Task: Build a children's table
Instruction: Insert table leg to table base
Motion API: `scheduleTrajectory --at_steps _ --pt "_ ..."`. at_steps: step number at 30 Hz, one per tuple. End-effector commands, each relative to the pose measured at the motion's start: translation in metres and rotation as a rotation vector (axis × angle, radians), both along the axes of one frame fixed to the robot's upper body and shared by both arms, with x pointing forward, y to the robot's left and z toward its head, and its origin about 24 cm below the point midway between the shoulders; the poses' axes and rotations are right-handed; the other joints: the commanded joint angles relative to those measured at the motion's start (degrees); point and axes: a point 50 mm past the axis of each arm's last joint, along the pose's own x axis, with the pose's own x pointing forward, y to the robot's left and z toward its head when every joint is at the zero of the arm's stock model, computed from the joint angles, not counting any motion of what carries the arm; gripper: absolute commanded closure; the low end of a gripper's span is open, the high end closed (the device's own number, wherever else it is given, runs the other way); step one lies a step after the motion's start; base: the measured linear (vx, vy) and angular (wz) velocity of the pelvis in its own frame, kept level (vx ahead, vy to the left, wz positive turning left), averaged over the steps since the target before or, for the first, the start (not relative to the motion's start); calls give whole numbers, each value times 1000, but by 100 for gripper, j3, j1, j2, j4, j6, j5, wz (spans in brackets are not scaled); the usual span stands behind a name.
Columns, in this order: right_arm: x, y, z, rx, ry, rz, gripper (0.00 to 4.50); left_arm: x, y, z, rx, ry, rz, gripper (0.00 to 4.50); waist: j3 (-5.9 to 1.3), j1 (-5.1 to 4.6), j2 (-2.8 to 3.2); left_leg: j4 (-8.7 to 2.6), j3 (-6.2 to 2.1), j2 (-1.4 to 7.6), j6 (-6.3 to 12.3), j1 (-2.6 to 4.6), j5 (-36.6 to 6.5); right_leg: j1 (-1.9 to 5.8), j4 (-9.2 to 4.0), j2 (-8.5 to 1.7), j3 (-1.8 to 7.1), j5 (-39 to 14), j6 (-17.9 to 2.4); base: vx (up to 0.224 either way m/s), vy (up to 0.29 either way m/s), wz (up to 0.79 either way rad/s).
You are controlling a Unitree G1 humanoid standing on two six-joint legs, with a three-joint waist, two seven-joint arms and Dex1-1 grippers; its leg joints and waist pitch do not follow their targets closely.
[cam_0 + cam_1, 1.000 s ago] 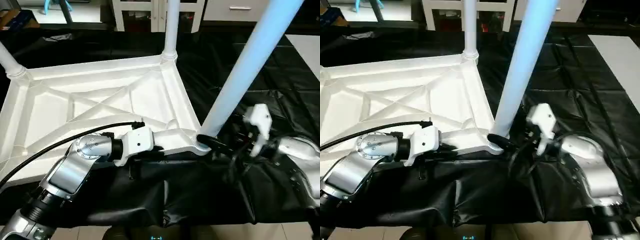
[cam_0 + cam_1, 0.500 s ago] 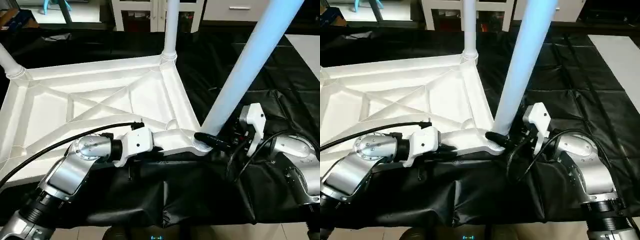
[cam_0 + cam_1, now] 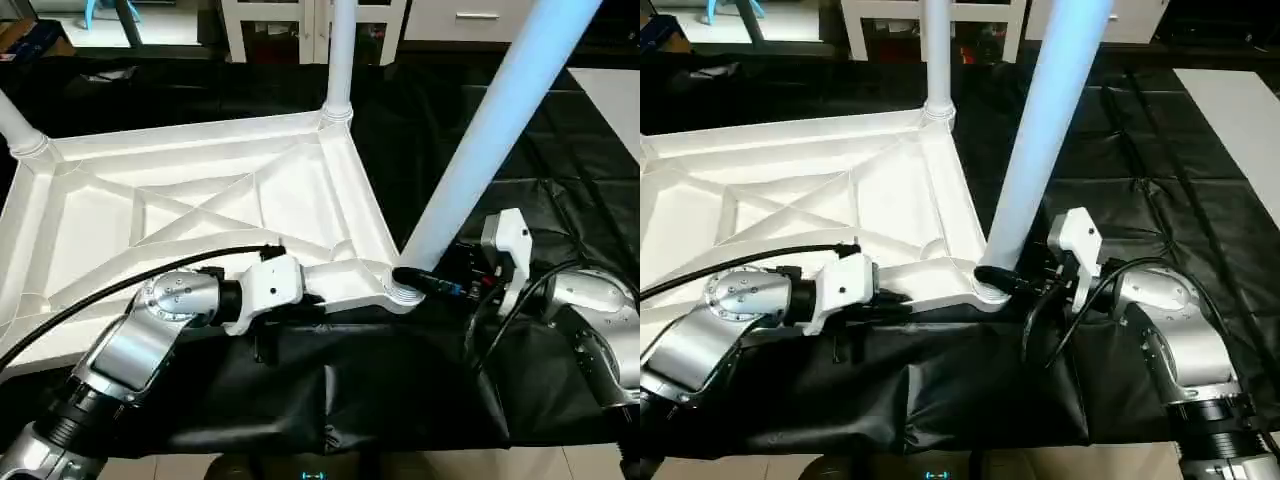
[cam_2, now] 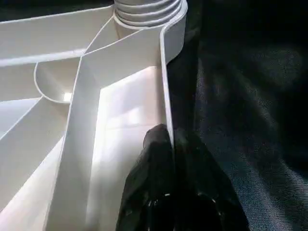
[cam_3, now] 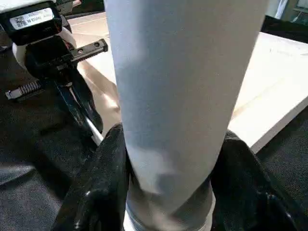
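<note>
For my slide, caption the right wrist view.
Right hand closed around the white tube leg just above its corner socket.

The near right leg (image 3: 480, 150) runs out of the picture's top edge, as does the far right leg (image 3: 341, 55); the far left leg (image 3: 15, 125) is cut by the left edge. The tabletop's (image 3: 150, 215) near left corner is out of the picture, past the left edge. The right claw (image 5: 168, 192) hides the leg's foot where it meets the socket (image 3: 405, 292). The desk (image 3: 400, 390) cloth's near edge hides whatever lies beneath.
</note>
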Motion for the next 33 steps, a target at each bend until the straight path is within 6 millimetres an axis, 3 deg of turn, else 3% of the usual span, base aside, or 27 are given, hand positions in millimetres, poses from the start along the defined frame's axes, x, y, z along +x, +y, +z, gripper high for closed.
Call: scheduleTrajectory --at_steps 1,9,12,14,15,16,18,19,20,21,22,27,31,33 --pt "-1 -3 -3 -11 27 1 253 -11 3 -21 71 104 -38 450 -376 5 -49 -338 76 38 862 15 -380 390 -292 -122 169 -663 -1616 0 0 0" --pt "-3 2 -10 -8 36 -24 257 -12 2 -22 62 114 -24 450 -363 -1 -51 -350 75 38 795 13 -475 385 -311 -127 171 -825 -1568 0 0 0" --pt "-1 9 -27 -50 54 -119 257 -7 -4 -23 30 110 93 450 -342 -11 -68 -365 80 46 729 9 -531 368 -334 -124 174 -961 -1518 0 0 0" --pt "0 10 -37 -73 67 -175 257 -5 -9 -23 -5 119 147 450 -300 -27 -58 -395 82 47 582 2 -776 343 -386 -131 171 -1388 -1435 0 0 0" --pt "1 11 -38 -77 68 -183 257 -5 -10 -23 -10 121 155 450 -295 -26 -60 -405 76 48 510 13 -923 340 -414 -135 171 -1636 -1365 0 0 0" --pt "9 13 -50 -79 92 -321 257 -1 -17 -23 -31 122 227 450 -285 -39 -72 -423 60 25 341 6 -1157 328 -455 -141 182 -2227 -1130 0 0 0" --pt "12 14 -54 -76 102 -368 258 0 -20 -23 -37 123 253 450 -249 -67 -74 -466 25 19 224 2 -1400 307 -504 -136 173 -2685 -961 0 0 0" --pt "23 16 -62 -59 112 -531 258 4 -29 -22 -63 122 330 450 -227 -126 -74 -497 -4 14 97 21 -1803 272 -552 -146 173 -3194 -711 0 0 0" --pt "28 19 -63 -31 120 -593 259 6 -34 -21 -81 130 359 450 -207 -178 -76 -519 -43 -14 19 30 -2000 266 -601 -138 145 -3540 -579 0 0 0" --pt "30 21 -64 -10 127 -632 259 7 -38 -20 -94 136 378 450 -234 -185 -75 -520 -68 -28 -4 38 -2020 287 -613 -151 136 -3636 -511 0 0 0" --pt "34 26 -65 10 132 -668 259 10 -43 -18 -119 129 435 450 -254 -196 -84 -530 -91 -26 -17 14 -1988 317 -604 -152 127 -3592 -462 0 0 0" --pt "47 31 -76 39 170 -895 259 25 -58 -13 -173 132 610 450 -250 -233 -91 -549 -69 -62 45 71 -2240 228 -685 -81 108 -3271 -355 0 0 0" --pt "55 39 -79 7 145 -1022 259 37 -71 -6 -212 110 742 450 -280 -224 -111 -542 -59 -83 157 35 -2135 232 -684 -76 135 -2973 -326 0 0 0" --pt "57 43 -79 17 133 -1072 259 39 -74 -5 -221 108 775 450 -293 -214 -115 -527 -39 -94 196 59 -2131 213 -693 -73 141 -2912 -334 0 0 0"
